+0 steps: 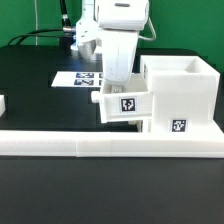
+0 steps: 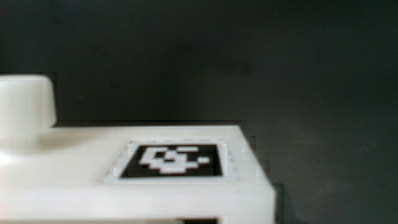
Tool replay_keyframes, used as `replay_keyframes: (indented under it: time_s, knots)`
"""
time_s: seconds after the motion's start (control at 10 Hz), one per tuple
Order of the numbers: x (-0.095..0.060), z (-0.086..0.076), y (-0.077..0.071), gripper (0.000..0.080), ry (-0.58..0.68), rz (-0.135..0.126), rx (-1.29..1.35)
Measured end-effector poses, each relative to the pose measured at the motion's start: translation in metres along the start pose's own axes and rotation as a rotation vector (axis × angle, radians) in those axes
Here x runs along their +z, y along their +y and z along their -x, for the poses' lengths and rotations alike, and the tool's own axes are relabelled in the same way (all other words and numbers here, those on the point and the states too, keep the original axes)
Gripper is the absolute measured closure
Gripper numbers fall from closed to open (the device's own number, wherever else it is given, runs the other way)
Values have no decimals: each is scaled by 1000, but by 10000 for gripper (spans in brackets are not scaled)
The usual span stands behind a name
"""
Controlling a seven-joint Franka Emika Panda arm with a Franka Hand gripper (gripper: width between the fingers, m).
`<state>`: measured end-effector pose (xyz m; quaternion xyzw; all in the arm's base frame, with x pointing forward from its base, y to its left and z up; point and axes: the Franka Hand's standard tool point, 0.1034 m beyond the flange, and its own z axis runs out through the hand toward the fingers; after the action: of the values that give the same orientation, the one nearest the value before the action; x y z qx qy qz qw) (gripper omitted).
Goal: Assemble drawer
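Observation:
The tall white casing (image 1: 181, 98) stands at the exterior view's right, against the long low wall. A small white tray (image 1: 126, 107) with a square tag on its front sits right against the casing's open side, partly in front of it. My gripper (image 1: 120, 88) comes down from above and is shut on the tray's top edge. In the wrist view the tray (image 2: 107, 185) fills the lower part, with its tag (image 2: 175, 160) and round knob (image 2: 25, 105) showing. My fingertips are hidden there.
The long low white L-shaped wall (image 1: 100, 146) runs along the front of the black table. The marker board (image 1: 78, 78) lies behind the arm. Another white part (image 1: 3, 103) shows at the exterior view's left edge.

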<state>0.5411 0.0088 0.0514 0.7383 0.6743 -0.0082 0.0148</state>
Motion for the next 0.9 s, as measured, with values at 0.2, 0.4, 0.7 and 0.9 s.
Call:
replay_keyframes:
  time_s: [0.2, 0.4, 0.7, 0.9]
  knots:
    - [0, 0, 0, 755, 0, 0, -1]
    - [-3, -2, 1, 755, -45, -14, -12]
    - [-1, 4, -2, 755, -20, -6, 36]
    - [-2, -2, 0, 755, -32, 2, -46]
